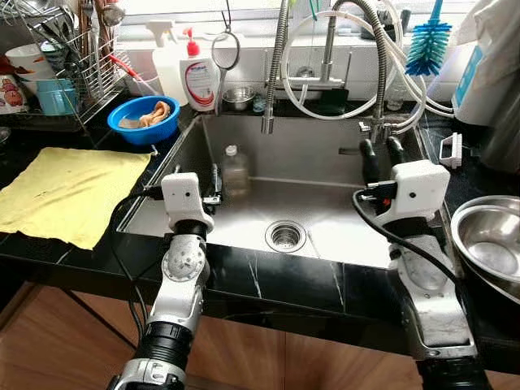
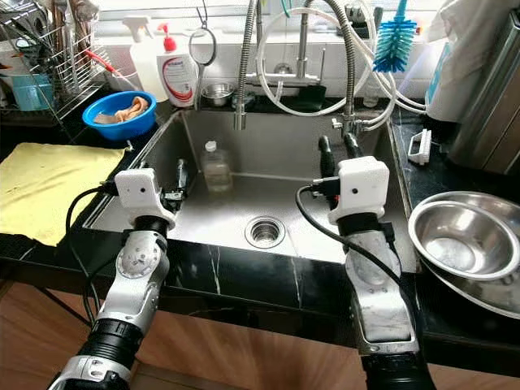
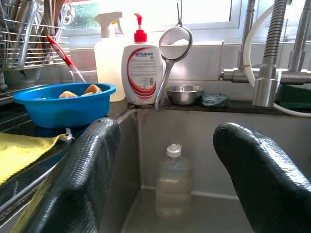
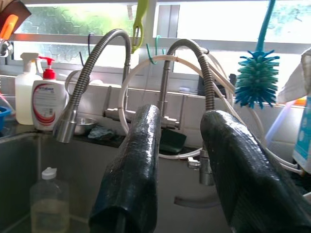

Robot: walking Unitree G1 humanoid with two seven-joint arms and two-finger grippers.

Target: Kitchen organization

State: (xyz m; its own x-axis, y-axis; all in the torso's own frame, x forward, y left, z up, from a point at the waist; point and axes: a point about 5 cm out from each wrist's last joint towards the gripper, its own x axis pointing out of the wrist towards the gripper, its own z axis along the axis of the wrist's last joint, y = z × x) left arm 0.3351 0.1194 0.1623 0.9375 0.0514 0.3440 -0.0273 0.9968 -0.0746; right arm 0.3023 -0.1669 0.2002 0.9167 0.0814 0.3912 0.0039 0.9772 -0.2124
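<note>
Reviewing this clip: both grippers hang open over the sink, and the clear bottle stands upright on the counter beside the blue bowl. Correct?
Not quite. The clear bottle stands upright inside the sink, against its back wall, as the left eye view shows. The blue bowl is on the counter. Both the left gripper and right gripper are open.

head views down on sink (image 1: 244, 203), wrist views low inside

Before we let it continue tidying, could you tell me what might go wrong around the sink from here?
The clear bottle stands upright in the sink's back left corner; the left gripper, jaws open, could tip it when closing in. The right gripper, also open, sits beside the faucet hoses and could snag them. The steel bowl lies close to the right arm, so a sideways swing might knock it.
</note>
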